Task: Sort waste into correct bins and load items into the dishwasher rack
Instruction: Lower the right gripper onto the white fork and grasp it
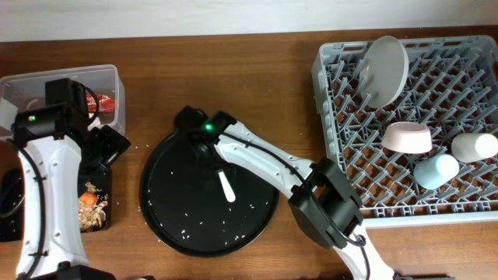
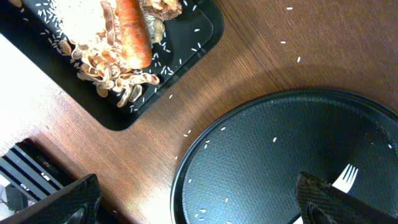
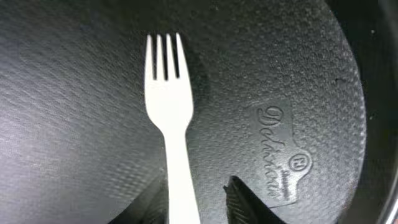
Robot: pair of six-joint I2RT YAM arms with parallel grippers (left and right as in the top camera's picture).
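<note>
On the pebbled round black tray (image 1: 179,204), a smooth white plastic fork (image 3: 168,124) lies flat between the right claw's (image 3: 196,193) parted fingers. The left claw (image 2: 196,190) gapes wide at the tray's rim.

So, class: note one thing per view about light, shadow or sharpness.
Overhead: even light, no glare on the round black plastic tray. Left wrist: pale sheen on the brown wooden table. Right wrist: the white plastic fork is crisp, shadow to its right.

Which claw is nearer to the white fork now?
Right. The right claw straddles the fork handle on the round tray; the left claw hangs near the tray's left rim.
</note>
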